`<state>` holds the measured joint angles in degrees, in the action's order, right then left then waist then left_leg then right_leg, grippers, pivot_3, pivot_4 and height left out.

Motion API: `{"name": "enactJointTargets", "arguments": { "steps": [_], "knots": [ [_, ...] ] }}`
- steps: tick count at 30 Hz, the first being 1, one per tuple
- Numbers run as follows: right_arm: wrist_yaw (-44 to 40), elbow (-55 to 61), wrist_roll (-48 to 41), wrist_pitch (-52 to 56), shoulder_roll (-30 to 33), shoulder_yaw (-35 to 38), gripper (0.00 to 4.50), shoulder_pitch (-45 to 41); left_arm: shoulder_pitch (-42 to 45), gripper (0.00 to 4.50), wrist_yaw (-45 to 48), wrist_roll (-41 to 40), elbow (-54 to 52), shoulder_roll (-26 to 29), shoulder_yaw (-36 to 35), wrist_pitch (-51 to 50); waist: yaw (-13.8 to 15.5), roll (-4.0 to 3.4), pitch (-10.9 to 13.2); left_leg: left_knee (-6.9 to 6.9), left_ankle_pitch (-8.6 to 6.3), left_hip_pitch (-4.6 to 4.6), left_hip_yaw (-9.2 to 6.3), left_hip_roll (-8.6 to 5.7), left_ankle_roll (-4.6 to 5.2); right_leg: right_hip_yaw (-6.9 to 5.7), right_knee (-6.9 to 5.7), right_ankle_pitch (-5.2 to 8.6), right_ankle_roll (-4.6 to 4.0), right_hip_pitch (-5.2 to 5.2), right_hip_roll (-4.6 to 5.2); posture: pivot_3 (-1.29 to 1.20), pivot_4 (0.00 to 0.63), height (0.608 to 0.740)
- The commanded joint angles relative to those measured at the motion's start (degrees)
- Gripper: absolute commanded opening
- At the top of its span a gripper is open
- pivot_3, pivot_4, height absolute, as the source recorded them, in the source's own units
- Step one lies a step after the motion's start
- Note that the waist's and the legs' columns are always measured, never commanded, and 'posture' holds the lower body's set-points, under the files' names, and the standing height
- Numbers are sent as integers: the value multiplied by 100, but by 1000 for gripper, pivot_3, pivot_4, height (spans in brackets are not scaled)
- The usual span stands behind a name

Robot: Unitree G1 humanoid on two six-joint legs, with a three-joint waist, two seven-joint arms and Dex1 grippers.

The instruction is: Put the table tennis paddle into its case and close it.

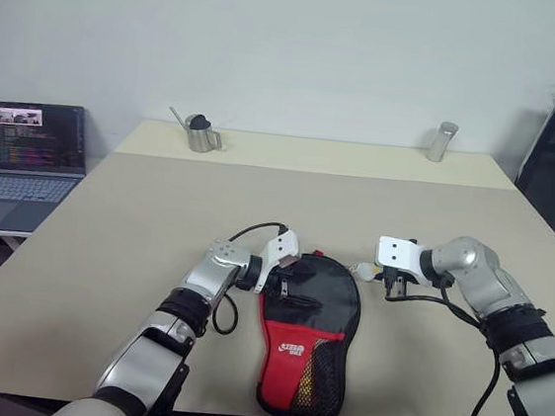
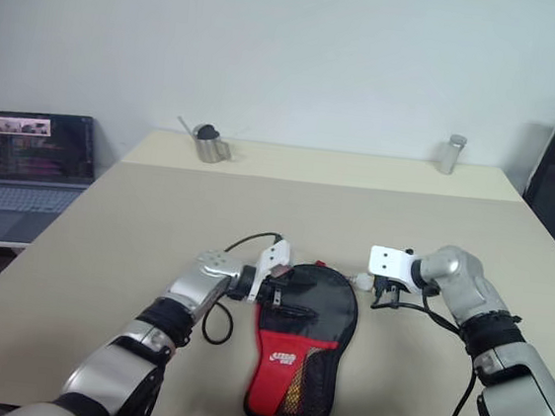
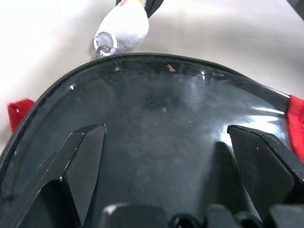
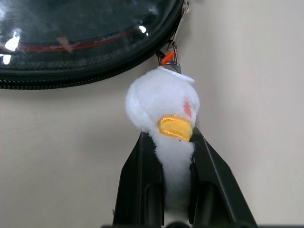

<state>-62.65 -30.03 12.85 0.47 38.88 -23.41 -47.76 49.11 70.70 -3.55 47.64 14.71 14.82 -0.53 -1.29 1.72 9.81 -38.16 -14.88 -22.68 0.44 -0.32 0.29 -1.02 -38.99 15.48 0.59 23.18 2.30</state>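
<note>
Right gripper [image 4: 175, 156]: black fingers [image 4: 142, 185] pinched on a small white plush duck charm [image 4: 164, 107], clipped by a metal ring to the zip at the case's edge. Left gripper [image 3: 166, 156]: fingers [image 3: 83, 166] spread wide over the case's glossy black round end. Case [image 1: 306, 335]: flat on the table [image 1: 159, 205], near its front edge, red panel and mesh pocket facing up. Paddle: cannot tell where.

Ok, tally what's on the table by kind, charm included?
Cases: 1, the black and red case.
Plush charms: 1, white plush duck on the zip, pinched in the right pincer.
Metal vessels: 2, metal pitcher, metal cup.
Total: 4.
</note>
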Motion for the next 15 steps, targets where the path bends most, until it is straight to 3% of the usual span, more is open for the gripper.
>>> {"name": "enactJointTargets", "arguments": {
  "steps": [1,15],
  "knots": [
    [-105,521,-28,212,200,229,173,170,-73,4500,117,240,468,-196,197,117,47,-3,-2,-1,0,0,0,-1,0,-1,0,0,0,0,0,0,150,740],
    [-503,2252,-182,1153,1054,631,173,1192,-42,4500,513,413,1317,-307,239,239,146,-21,-30,-2,-1,-1,-5,-7,2,-8,5,1,2,-6,-2,0,150,740]
  ]
}}
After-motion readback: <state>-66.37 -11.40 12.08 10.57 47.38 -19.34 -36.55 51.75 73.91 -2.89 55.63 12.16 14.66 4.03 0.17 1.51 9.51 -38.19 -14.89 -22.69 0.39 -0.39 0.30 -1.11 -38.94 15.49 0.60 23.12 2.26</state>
